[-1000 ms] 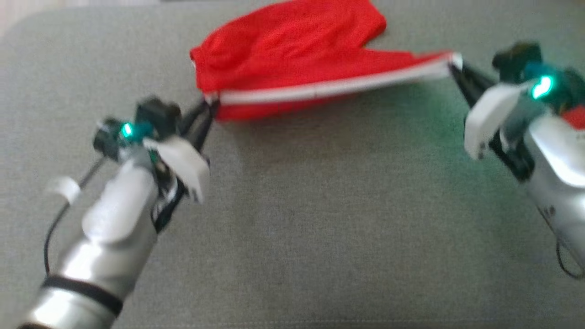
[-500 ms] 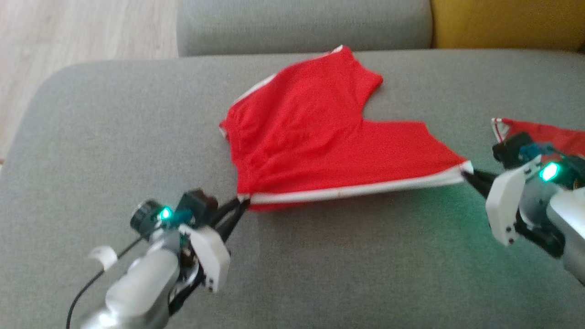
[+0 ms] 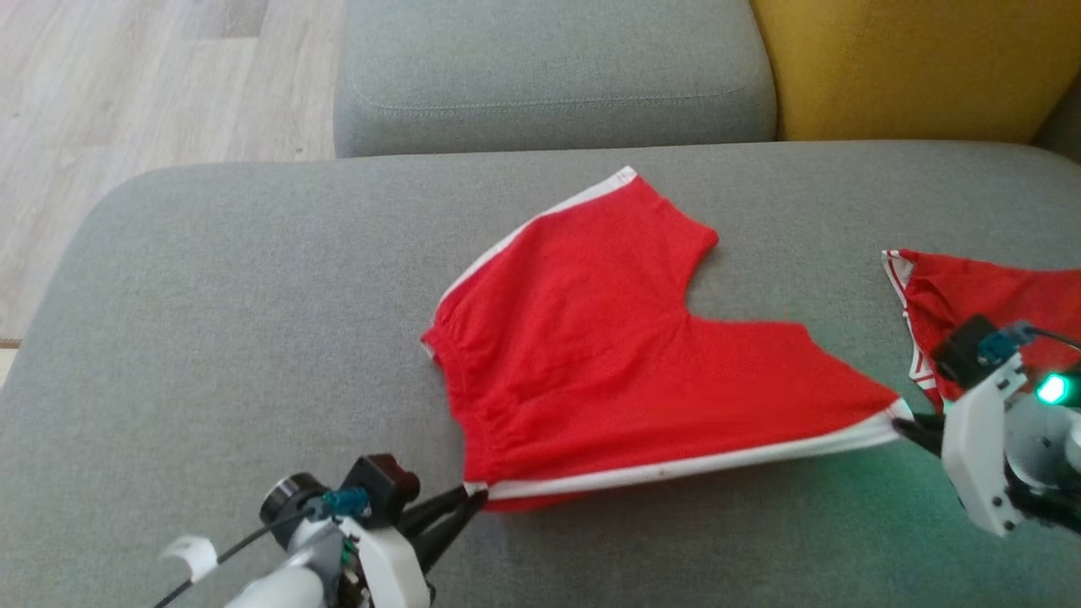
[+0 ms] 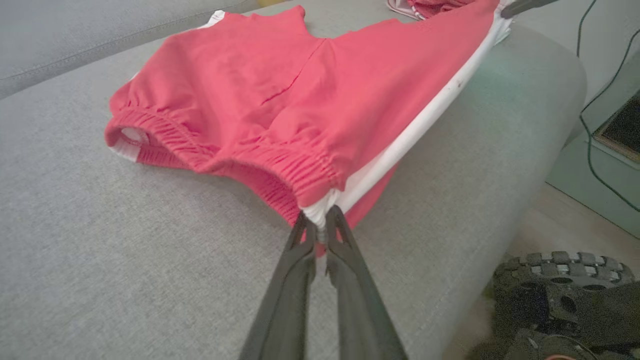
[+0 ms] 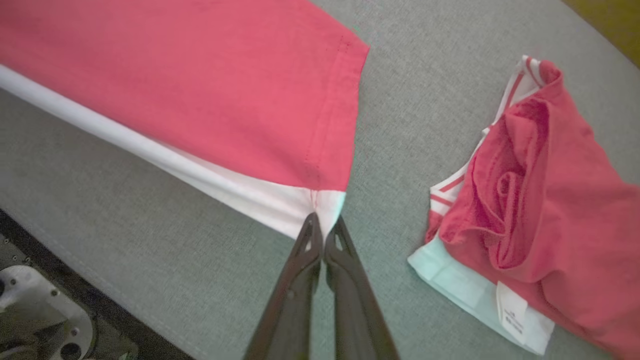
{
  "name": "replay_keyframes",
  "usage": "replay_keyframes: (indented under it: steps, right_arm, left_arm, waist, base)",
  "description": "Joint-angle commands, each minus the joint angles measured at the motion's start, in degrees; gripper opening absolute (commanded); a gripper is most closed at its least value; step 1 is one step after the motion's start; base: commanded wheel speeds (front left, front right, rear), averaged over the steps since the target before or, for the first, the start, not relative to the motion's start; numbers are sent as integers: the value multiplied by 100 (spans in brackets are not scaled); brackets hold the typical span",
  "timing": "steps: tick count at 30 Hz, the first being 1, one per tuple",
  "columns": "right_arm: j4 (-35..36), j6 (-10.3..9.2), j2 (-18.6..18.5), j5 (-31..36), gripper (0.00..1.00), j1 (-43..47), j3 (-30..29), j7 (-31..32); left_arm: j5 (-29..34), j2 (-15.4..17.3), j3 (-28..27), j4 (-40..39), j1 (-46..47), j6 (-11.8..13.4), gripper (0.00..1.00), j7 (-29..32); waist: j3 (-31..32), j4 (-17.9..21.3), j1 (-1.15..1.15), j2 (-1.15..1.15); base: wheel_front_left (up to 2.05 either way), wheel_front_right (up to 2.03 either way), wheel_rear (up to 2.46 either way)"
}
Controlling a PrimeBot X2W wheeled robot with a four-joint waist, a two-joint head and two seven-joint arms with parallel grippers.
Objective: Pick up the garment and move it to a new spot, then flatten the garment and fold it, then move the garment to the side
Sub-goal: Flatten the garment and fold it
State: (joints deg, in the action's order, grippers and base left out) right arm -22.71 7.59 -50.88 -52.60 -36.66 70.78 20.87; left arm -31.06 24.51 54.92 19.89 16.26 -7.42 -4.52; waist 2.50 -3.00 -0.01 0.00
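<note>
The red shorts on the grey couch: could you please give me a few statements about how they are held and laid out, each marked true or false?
1. The left gripper is shut on a waistband corner of the red shorts. True.
2. The right gripper hangs open above the shorts. False: it is shut on the hem corner, at the end of the white stripe.
3. The white stripe is pulled taut between the two grippers. True.
4. The shorts rest on a wooden table. False: they rest on a grey couch cushion.
5. A second red garment lies crumpled beside the right gripper. True.
</note>
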Motion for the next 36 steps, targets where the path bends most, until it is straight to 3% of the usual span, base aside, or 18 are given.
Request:
replay_keyframes:
  steps: [1,7,15,25,36]
  right_arm:
    - [-36,-10,-451,-41,0,121,-63,53]
    - [610,-10,-957,105,0,213,130,474]
    - [1178,-10,-1415,-248,0,243,-52,605]
    - [1117,-10,-975,445,0,-562,-511,459]
    - [632,-10,-510,986,0,-1839,-506,520]
  left_arm:
    - [-49,336,-251,-118,162,82,0,31]
    - [-78,671,19,-920,-186,90,0,524]
    - [-126,933,-109,-1716,-265,396,0,733]
    - [-204,852,-527,-1833,240,626,0,631]
    - [-322,303,-877,-1340,1044,672,0,351]
  waist:
    - [12,1,1,0]
    - [53,16,1,0]
    - [82,-1,1,0]
    - [-273,-258,1,0]
    - [-1125,-886,1,0]
  base:
    - [0,0,0]
    - [0,0,0]
    - [0,0,0]
    - [0,0,0]
    - [0,0,0]
